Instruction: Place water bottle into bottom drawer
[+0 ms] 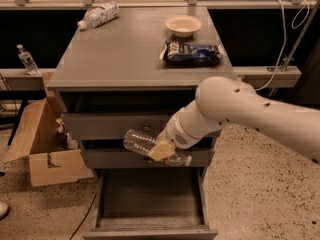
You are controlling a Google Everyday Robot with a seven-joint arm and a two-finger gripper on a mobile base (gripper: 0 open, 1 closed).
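Note:
The water bottle (139, 141) is clear ribbed plastic and lies sideways in the air in front of the middle drawer, its white cap (187, 160) to the right. My gripper (162, 149), with tan pads, is shut on the bottle's middle and hides its label band. The white arm (240, 111) reaches in from the right. The bottom drawer (150, 196) is pulled open below the bottle, with a wide dark-grey interior that holds nothing I can see. The bottle hangs above the drawer's back part.
On the grey cabinet top (125, 54) lie a bottle with a white-and-blue label (98, 15), a white bowl (183, 25) and a dark snack bag (192, 53). An open cardboard box (42, 146) stands at the left. A small upright bottle (26, 59) stands on a ledge.

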